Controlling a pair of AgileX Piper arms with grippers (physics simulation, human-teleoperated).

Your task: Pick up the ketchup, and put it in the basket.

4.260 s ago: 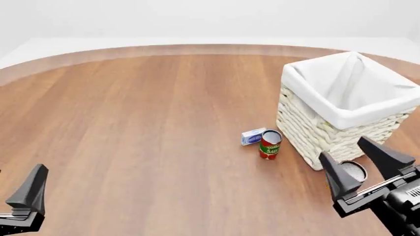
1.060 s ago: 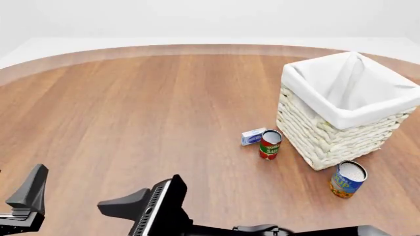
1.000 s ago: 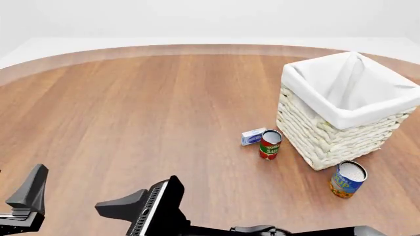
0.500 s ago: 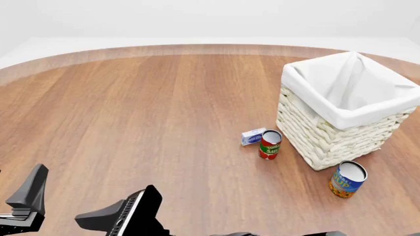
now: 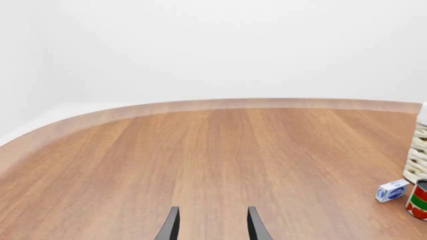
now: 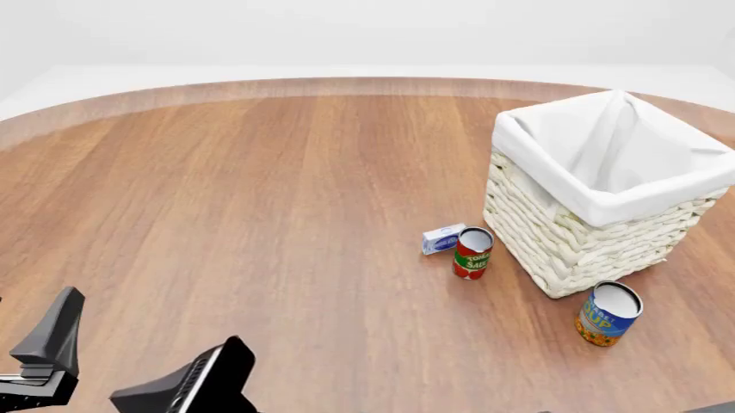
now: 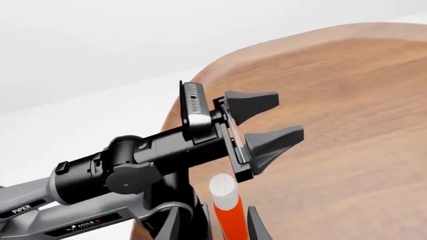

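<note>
The ketchup (image 7: pixel 224 210), a red bottle with a white cap, shows only in the right wrist view, upright at the table's near-left edge beside the left arm's base. My right gripper (image 7: pixel 213 227) is open, a finger on each side of the bottle and a gap at both. From the front, the right gripper (image 6: pixel 178 379) sits at the bottom left and the bottle is out of frame. My left gripper (image 6: pixel 46 344) (image 7: pixel 267 122) (image 5: pixel 212 227) is open and empty. The cream woven basket (image 6: pixel 574 241) (image 5: pixel 420 150) stands at the right.
A red-and-green tomato sauce can (image 6: pixel 472 252) (image 5: pixel 419 200) and a small blue-and-white box (image 6: pixel 442 238) (image 5: pixel 392 191) sit just left of the basket. A blue-and-yellow can (image 6: pixel 608 314) stands in front of it. The left arm's body (image 7: pixel 127 170) is close beside the ketchup.
My right arm has swung from the right of the table across to the near left, then slid lower and further left in the front view. The left gripper, cans and basket have not moved.
</note>
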